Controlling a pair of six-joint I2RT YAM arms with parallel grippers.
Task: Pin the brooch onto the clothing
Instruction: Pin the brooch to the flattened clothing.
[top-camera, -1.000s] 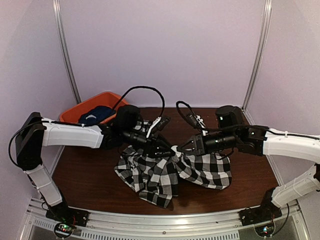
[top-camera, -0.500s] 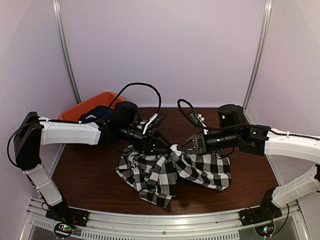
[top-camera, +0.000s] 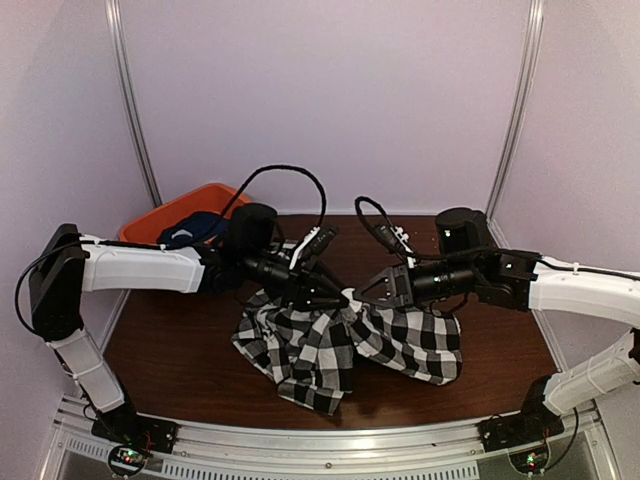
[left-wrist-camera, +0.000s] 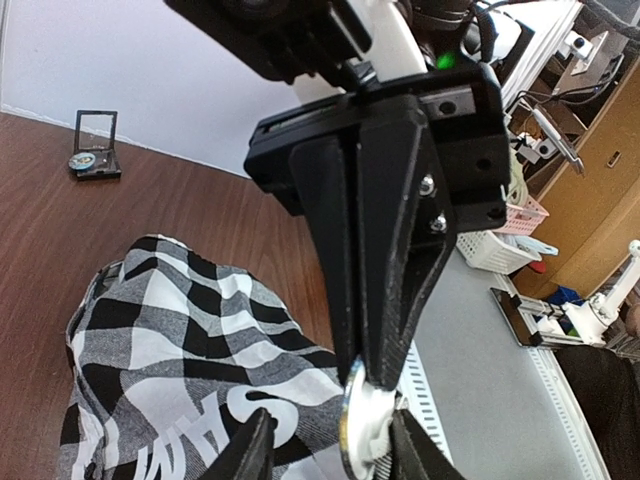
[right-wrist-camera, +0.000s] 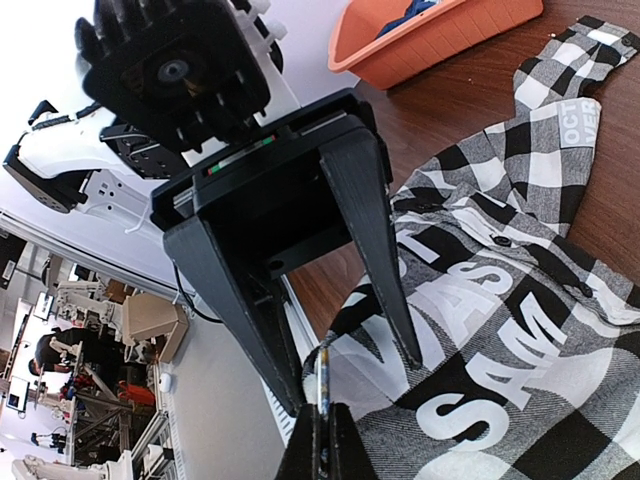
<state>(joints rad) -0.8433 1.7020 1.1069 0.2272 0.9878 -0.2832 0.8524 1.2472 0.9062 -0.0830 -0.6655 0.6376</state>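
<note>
The clothing (top-camera: 310, 345), a black-and-white checked shirt with white block lettering (right-wrist-camera: 500, 330), lies crumpled on the brown table, one edge lifted between the two grippers. My right gripper (right-wrist-camera: 323, 418) is shut on the edge of the brooch (right-wrist-camera: 323, 375), a thin round silver disc with white cloth against its face (left-wrist-camera: 362, 432). My left gripper (left-wrist-camera: 330, 445) faces it tip to tip, its fingers (left-wrist-camera: 252, 450) apart on either side of the brooch. In the top view both grippers meet over the shirt's middle, the left gripper (top-camera: 335, 296) and the right gripper (top-camera: 366, 294).
An orange bin (top-camera: 165, 215) with a dark navy garment (top-camera: 195, 228) stands at the back left, also in the right wrist view (right-wrist-camera: 430, 35). A small black open case (left-wrist-camera: 95, 155) sits on the table (top-camera: 170, 350) near the back wall.
My left gripper has shifted slightly up and right toward the right gripper, and its fingers have spread a little. The right gripper has kept its hold on the brooch.
</note>
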